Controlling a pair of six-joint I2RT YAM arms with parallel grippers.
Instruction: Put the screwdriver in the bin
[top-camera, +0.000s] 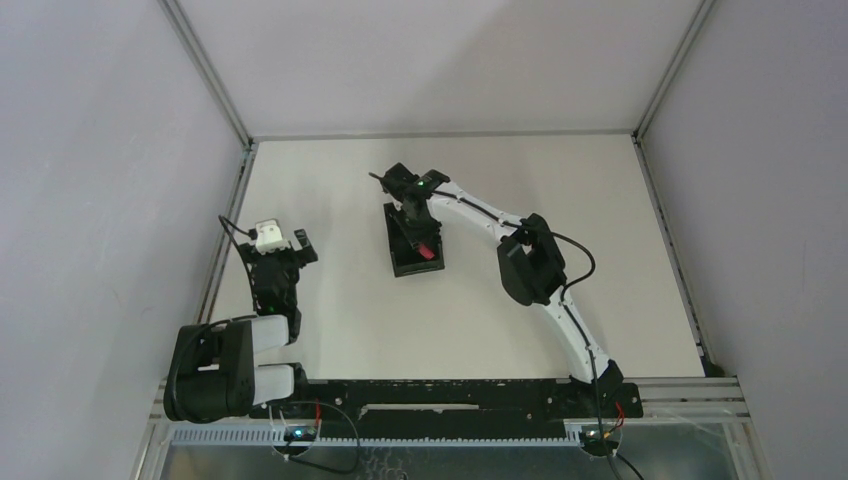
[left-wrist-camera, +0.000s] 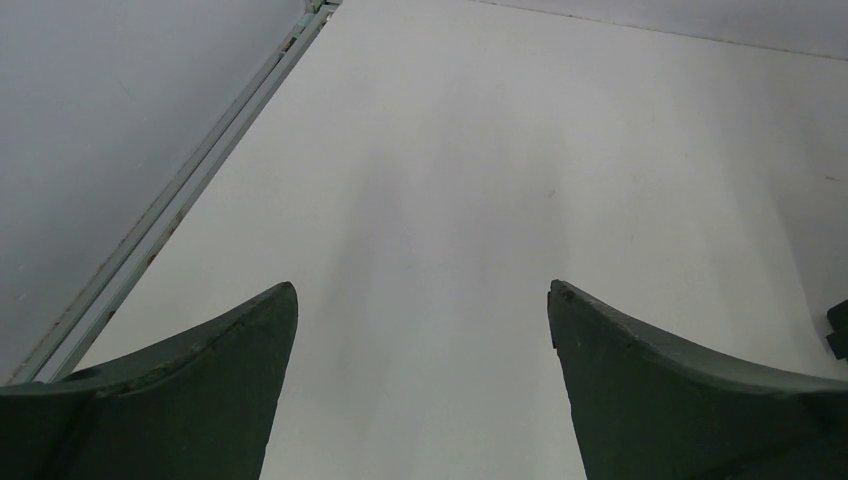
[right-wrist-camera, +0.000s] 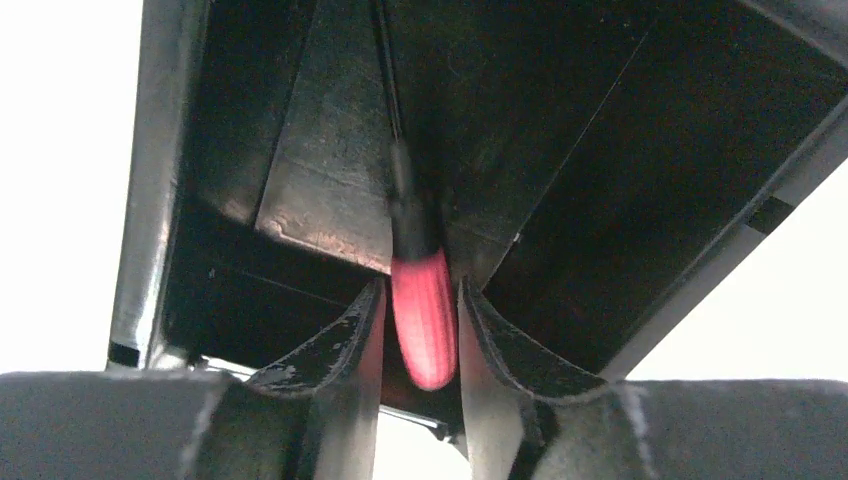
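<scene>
1. While the task stands at its placing step, the top view shows us the right fingers (top-camera: 417, 228) reaching down into the bin (top-camera: 394, 262), which sits mid-table (top-camera: 600, 250). The red handle of the screwdriver (top-camera: 427, 251) shows inside the bin, towards its near end. The left fingers (top-camera: 303, 243) hang well apart to the left.
2. From the left wrist we see the left fingers (left-wrist-camera: 200, 390) spread wide with nothing between them. Only bare table (left-wrist-camera: 450, 150) lies below.
3. From the right wrist we see the right fingers (right-wrist-camera: 340, 350) slightly parted on either side of the ribbed red handle of the screwdriver (right-wrist-camera: 423, 315). Its thin black shaft points ahead into the dark inside of the bin (right-wrist-camera: 560, 150). We cannot tell whether the tip touches the floor. We judge the tool to be within the walls and already let go. The next move calls for parting the fingers wider. They should then rise straight up, clear of the walls, so that the handle is not dragged out.
</scene>
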